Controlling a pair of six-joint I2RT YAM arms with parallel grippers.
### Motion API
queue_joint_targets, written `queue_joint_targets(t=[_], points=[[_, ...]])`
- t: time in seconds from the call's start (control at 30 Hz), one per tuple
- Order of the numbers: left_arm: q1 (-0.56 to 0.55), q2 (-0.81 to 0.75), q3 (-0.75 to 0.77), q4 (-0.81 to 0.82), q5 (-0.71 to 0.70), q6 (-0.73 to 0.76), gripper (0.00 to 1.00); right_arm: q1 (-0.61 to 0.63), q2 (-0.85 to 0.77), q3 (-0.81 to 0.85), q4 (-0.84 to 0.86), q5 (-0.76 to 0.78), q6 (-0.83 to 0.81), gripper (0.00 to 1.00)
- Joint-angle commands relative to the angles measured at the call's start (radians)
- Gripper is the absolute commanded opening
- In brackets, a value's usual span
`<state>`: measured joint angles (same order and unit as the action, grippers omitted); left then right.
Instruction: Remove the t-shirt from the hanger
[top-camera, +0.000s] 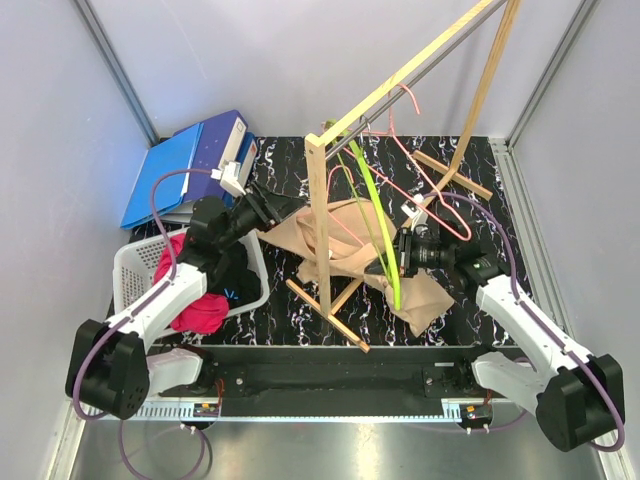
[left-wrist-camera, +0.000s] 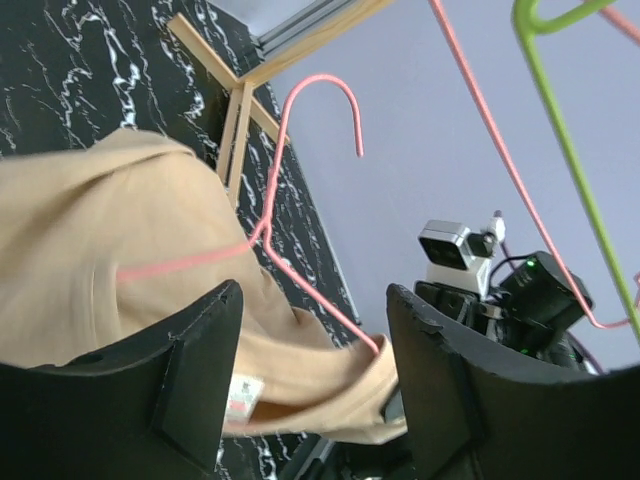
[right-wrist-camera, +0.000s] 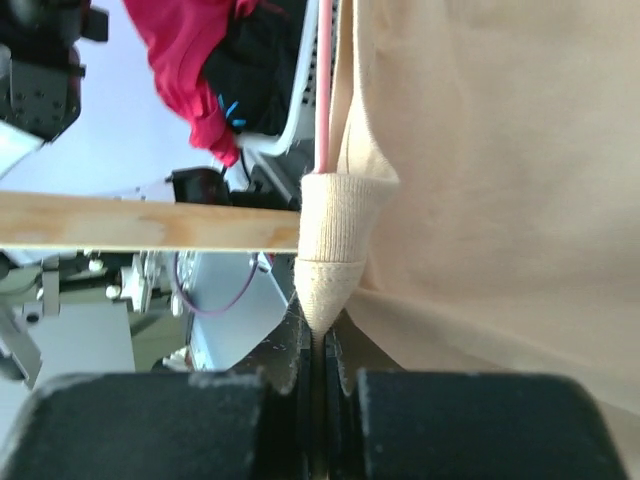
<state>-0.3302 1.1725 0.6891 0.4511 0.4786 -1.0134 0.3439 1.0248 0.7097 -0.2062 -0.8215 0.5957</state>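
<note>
Right gripper (right-wrist-camera: 312, 350) clamps the beige cotton t-shirt (right-wrist-camera: 500, 150) to draw it off the pink wire hanger (right-wrist-camera: 325, 90); left gripper (left-wrist-camera: 315, 295) gapes, empty

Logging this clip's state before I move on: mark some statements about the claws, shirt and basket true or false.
1. The right claw is shut on the shirt. True.
2. The left claw grips the pink hanger. False: its jaws stand open.
3. The shirt is blue. False: it is tan.
4. The basket holds red and black clothes. True.
5. The folder lies in the basket. False: it lies beyond the basket, at the far left.
</note>
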Motion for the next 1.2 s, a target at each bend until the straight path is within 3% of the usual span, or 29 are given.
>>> queue_joint_targets(t=[0.0,0.17,0.6,0.73,0.77,0.83,0.9,0.97,1.0,1.1,1.17], points=[[-0.026,-0.002,0.009,0.051,-0.095,0.088,0.63,0.021,-0.012,0.01,0.091,-0.093,-0.024,0.0],[-0.061,0.016,0.018,0.014,-0.13,0.133,0.63,0.032,-0.002,0.001,0.12,-0.169,-0.033,0.0],[-0.118,0.213,0.171,-0.034,-0.147,0.193,0.61,0.099,0.011,0.031,0.074,-0.153,-0.079,0.0],[-0.127,0.237,0.174,-0.019,-0.14,0.188,0.42,0.109,0.003,0.031,0.057,-0.145,-0.103,0.0],[-0.128,0.245,0.181,-0.015,-0.124,0.188,0.28,0.107,0.001,0.033,0.056,-0.139,-0.102,0.0],[-0.128,0.251,0.191,-0.014,-0.117,0.188,0.16,0.109,-0.008,0.033,0.039,-0.111,-0.112,0.0],[-0.128,0.24,0.201,-0.056,-0.133,0.199,0.0,0.107,-0.014,0.04,-0.004,-0.052,-0.122,0.12],[-0.128,0.222,0.23,-0.127,-0.196,0.235,0.0,0.107,-0.038,0.04,-0.051,0.014,-0.126,0.27],[-0.128,0.202,0.239,-0.178,-0.213,0.243,0.0,0.107,-0.046,0.034,-0.061,0.065,-0.123,0.45],[-0.128,0.162,0.268,-0.267,-0.287,0.263,0.0,0.109,-0.098,-0.001,-0.079,0.174,-0.067,0.73],[-0.128,0.147,0.293,-0.317,-0.324,0.279,0.0,0.109,-0.158,-0.048,-0.081,0.253,-0.042,0.83]])
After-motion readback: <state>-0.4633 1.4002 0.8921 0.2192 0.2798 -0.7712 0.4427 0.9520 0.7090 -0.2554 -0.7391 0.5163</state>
